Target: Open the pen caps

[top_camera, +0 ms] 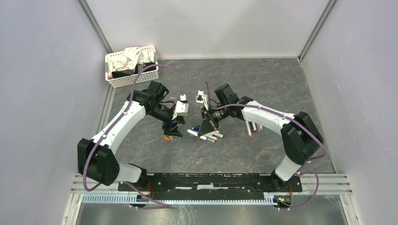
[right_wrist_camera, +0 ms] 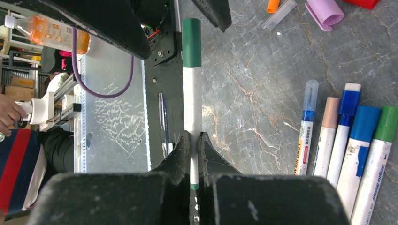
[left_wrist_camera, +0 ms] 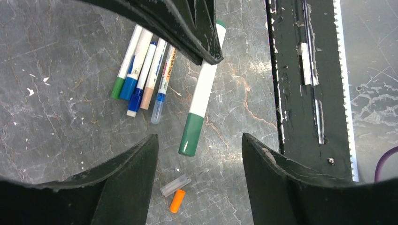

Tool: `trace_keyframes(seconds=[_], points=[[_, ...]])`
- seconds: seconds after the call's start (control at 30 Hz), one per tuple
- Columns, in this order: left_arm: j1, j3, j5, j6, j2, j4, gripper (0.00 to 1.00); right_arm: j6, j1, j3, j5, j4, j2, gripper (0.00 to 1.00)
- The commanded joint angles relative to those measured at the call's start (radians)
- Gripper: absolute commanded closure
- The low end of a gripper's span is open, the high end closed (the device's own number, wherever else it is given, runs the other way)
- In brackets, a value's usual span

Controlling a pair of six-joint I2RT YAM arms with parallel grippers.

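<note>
The right gripper [right_wrist_camera: 191,140] clamps a white marker [right_wrist_camera: 191,108] tightly. Its glossy dark-green cap [left_wrist_camera: 191,135], still on, sits between the left gripper's [left_wrist_camera: 199,143] spread jaws, apparently untouched. A stubby orange cap [left_wrist_camera: 177,200] lies loose nearby.

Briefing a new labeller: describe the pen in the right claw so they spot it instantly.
Start at the centre of the grey table. There the right claw pinches one white pen by its barrel. Unlike the pens lying loose beside it, it is gripped and wears a long dark green cap.
</note>
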Motion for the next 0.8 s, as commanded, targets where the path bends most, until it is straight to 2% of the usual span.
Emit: trace_keyframes(seconds=[0.0, 0.17, 0.27, 0.53, 0.6, 0.63, 0.67, 0.77], points=[[-0.029, 0.040, 0.033, 0.053, -0.005, -0.001, 0.32, -0.022, 0.006, 0.066, -0.052, -0.011, 0.019, 1.00], [-0.076, 0.028, -0.031, 0.057, 0.006, 0.000, 0.48, -0.017, 0.006, 0.079, -0.057, -0.012, 0.026, 1.00], [-0.089, 0.013, -0.085, 0.057, 0.006, 0.011, 0.52, -0.025, 0.006, 0.082, -0.062, -0.020, 0.025, 1.00], [-0.130, -0.001, -0.205, 0.036, -0.021, 0.075, 0.72, -0.038, 0.006, 0.085, -0.053, -0.047, 0.035, 1.00], [-0.143, 0.003, -0.220, 0.032, -0.025, 0.080, 0.81, -0.037, 0.006, 0.086, -0.052, -0.047, 0.037, 1.00], [-0.148, 0.004, -0.222, 0.028, -0.026, 0.085, 0.87, -0.032, 0.006, 0.085, -0.051, -0.043, 0.038, 0.98], [-0.153, 0.006, -0.222, 0.023, -0.027, 0.089, 0.95, -0.015, 0.007, 0.082, -0.051, -0.033, 0.038, 0.87], [-0.159, 0.009, -0.194, -0.003, -0.033, 0.106, 0.98, 0.095, 0.007, 0.036, -0.048, 0.101, 0.030, 0.63]])
